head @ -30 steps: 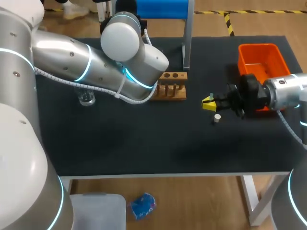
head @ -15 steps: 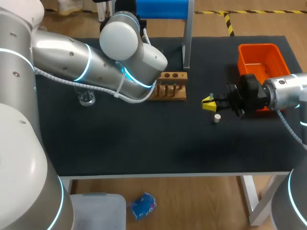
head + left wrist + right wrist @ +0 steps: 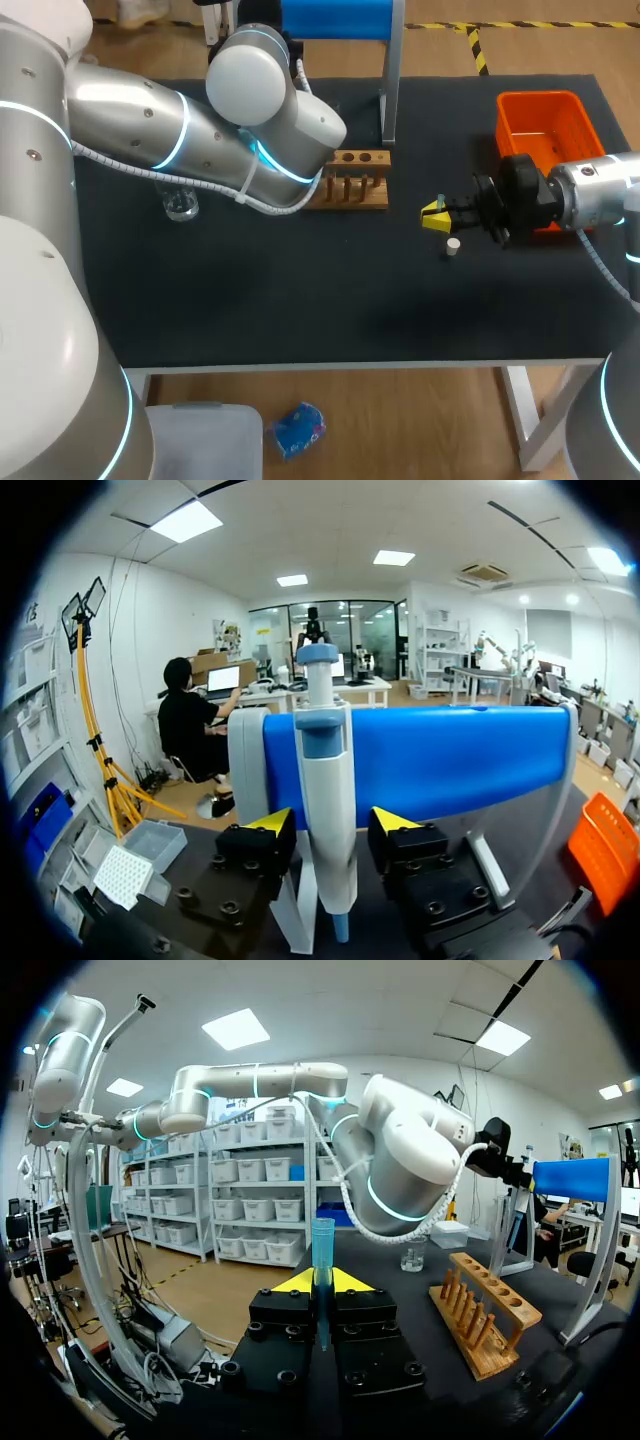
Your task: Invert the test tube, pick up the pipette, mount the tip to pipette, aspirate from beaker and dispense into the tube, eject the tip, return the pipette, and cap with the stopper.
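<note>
- left gripper [image 3: 333, 823] was at the back edge of the worktop [image 3: 300, 300], near its middle, up against the blue stand [image 3: 450, 760].
- the pipette [image 3: 325, 770] hung upright on that stand, between the left fingers [image 3: 268, 832]. a thin gap showed on at least one side, so the fingers were spread and not gripping it.
- right gripper [image 3: 434, 216] sat right of the worktop's centre, pointing towards the left edge.
- its fingers were clamped on the test tube [image 3: 322, 1245], which stood upright with its open mouth up.
- the white stopper [image 3: 453, 245] lay on the worktop just beside the right gripper, on the front-edge side, and did not touch it.
- the wooden rack [image 3: 352, 182] stood near the middle, towards the back edge, partly covered by the left arm [image 3: 200, 130].
- the beaker [image 3: 180, 206] stood towards the left edge, under the left arm.
- the orange bin [image 3: 505, 125] was at the back right corner, behind the right arm [image 3: 590, 195].
</note>
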Available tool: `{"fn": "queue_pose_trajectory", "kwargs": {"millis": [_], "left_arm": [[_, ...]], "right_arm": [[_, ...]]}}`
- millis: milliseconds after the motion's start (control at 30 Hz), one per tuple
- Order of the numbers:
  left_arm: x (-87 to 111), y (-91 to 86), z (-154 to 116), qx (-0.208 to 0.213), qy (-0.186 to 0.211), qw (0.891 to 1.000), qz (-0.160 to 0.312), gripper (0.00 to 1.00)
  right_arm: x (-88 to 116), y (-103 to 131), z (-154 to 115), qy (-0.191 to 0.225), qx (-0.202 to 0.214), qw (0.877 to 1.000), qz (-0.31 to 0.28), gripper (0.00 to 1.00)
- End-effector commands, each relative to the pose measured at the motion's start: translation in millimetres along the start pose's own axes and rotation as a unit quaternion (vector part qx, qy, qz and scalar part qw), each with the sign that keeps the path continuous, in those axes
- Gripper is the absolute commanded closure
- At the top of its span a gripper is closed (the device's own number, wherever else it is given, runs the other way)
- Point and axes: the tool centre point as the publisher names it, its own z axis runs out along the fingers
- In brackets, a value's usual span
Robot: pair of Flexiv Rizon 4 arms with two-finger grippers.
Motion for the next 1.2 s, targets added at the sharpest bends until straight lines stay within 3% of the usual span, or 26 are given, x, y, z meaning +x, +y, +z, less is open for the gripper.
{"fn": "queue_pose_trajectory", "kwargs": {"millis": [33,100,300,700,1200], "left_arm": [[-0.2,2.1,3.4,0.002,0.001,1.000,-0.001,0.56],[-0.1,2.8,3.8,0.000,0.001,1.000,0.002,0.58],[-0.8,2.9,1.7,0.000,-0.001,1.000,0.000,1.00],[-5.0,-11.7,-12.1,0.016,-0.007,1.000,-0.002,1.00],[-8.4,-58.6,-31.9,0.060,-0.002,0.998,0.012,1.00]], "right_arm": [[0.2,0.5,-0.5,0.000,0.001,1.000,0.000,1.00],[0.2,0.5,-0.5,0.000,0.001,1.000,0.000,1.00],[0.2,0.5,-0.5,0.000,0.001,1.000,0.000,1.00],[0.2,0.5,-0.5,0.000,0.001,1.000,0.000,1.00],[0.2,0.5,-0.5,0.000,0.001,1.000,0.000,1.00]]}}
